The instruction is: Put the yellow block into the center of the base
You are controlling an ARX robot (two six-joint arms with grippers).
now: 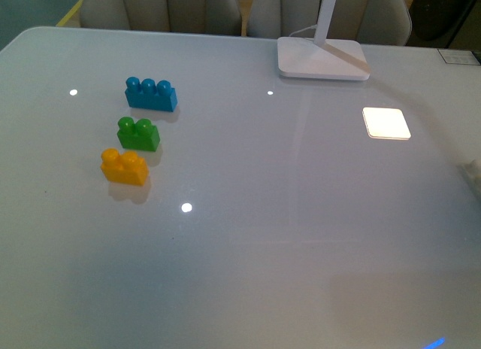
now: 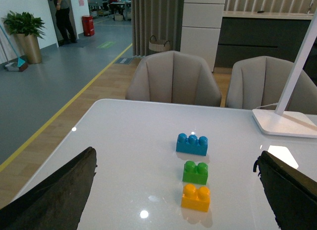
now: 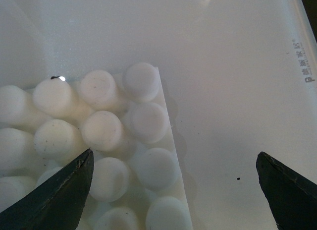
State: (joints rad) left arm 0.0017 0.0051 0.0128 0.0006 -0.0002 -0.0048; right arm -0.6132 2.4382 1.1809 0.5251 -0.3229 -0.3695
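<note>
Jaws on both arms stand apart, empty. We judge the pick not yet begun: the yellow block (image 1: pixel 125 167) sits on the surface (image 1: pixel 301 236) just beside the green brick (image 1: pixel 139 134); the base (image 3: pixel 106 130) lies under our right jaws. Next, right jaws must shift the base.

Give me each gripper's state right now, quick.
Left gripper: open, holding nothing.
Right gripper: open, holding nothing, over the edge of the base.
</note>
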